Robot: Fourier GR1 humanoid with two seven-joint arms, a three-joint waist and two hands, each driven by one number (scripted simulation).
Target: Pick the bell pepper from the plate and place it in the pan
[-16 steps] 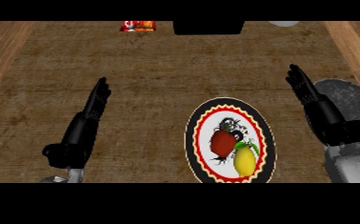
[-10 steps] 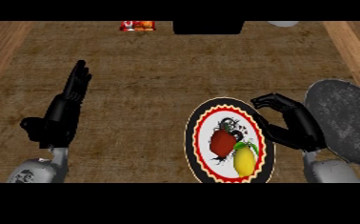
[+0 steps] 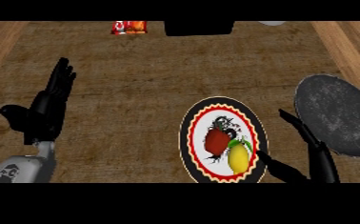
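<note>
A yellow bell pepper (image 3: 229, 148) with a green stem lies on a round plate (image 3: 193, 123) with a black rim and a red and yellow zigzag border. The dark grey pan (image 3: 332, 108) lies at the right edge of the counter, just right of the plate. My right hand (image 3: 309, 157) is open at the lower right, its fingers straight, with the thumb reaching to the plate's lower right rim beside the yellow pepper. My left hand (image 3: 44, 108) rests open at the left edge, fingers pointing up.
A red snack bag (image 3: 129, 26) lies at the far edge of the counter, with a black box (image 3: 200, 27) to its right. A pale object (image 3: 271, 23) shows at the far right. Lighter wooden strips border the counter on both sides.
My right hand has come down and in from the pan's side to the plate's lower right rim. The left hand has shifted left and a little up. The pepper has not moved.
</note>
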